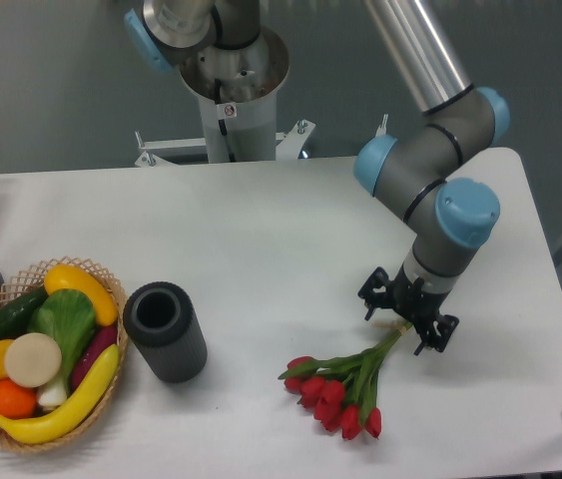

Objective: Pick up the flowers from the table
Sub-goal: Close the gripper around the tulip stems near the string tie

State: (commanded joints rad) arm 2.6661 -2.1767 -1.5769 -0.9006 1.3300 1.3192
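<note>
On white flat counter (261, 230), one bunch of red tulips (345, 382) w/ long green stems is straddled by tool (406, 320), prongs spread, nothing gripped.

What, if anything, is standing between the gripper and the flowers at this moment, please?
Nothing visible does. The gripper sits directly over the stem end of the flowers, its fingers on either side of the stems. The black cylinder and the fruit basket stand well off to the side on the table.
</note>
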